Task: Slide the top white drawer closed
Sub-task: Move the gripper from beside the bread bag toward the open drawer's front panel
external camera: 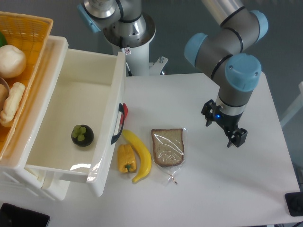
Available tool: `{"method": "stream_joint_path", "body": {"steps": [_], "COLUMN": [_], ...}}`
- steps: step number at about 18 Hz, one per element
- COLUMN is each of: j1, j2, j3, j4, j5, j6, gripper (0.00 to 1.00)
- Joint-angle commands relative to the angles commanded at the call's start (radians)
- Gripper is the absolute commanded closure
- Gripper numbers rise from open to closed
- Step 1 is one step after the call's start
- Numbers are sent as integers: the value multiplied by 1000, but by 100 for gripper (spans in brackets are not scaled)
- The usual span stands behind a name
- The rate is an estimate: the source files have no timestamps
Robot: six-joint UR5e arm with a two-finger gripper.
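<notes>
Three foods lie near the front of the white bench [222, 189]: a yellow bell pepper [126, 159], a banana [138, 156] curving just beside it and seeming to touch it, and a slice of brown bread in a clear bag [167, 147] to the right of the banana. At the lower left corner a dark flat thing [23, 218] shows only in part, and another dark corner [294, 204] sits at the lower right edge.

Left of the foods, the top white drawer [57, 163] stands pulled far out of its cabinet, its front panel close to the pepper and banana. Its curved black handle [117, 127] faces the bench, with a small red thing [125, 113] just behind the handle's upper end. Inside, on the drawer floor, lies one dark round fruit with a green top [82, 135].

Farther right, the tool [222, 124] hangs above bare bench, well apart from the drawer and the bread, its two fingers spread with nothing between them.

Behind the drawer at the far left, a yellow wicker basket [33, 28] holds pale round and long items [11, 61].
</notes>
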State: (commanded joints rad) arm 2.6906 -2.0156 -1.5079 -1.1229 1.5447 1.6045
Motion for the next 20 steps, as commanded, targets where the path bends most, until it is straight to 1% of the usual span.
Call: {"method": "stream_joint_path", "body": {"steps": [5,8,10,11,12,16,19,20], "j1": [0,-3,-11,-12,-15,-38,-51,-61], "j2": [6,23,63,77,86,90,95,94], "j3": [-15,-76,-124,-153,-167,-169,-156,-155], "j4": [2,9,8,9,9,9,9,9], "j5": [-5,-15,-12,-12,-8,-15,-31,-37], "j6": [-15,-31,-34,-35,-47,-171,-279,-288], "gripper": [0,0,0,0,0,0,0,8]}}
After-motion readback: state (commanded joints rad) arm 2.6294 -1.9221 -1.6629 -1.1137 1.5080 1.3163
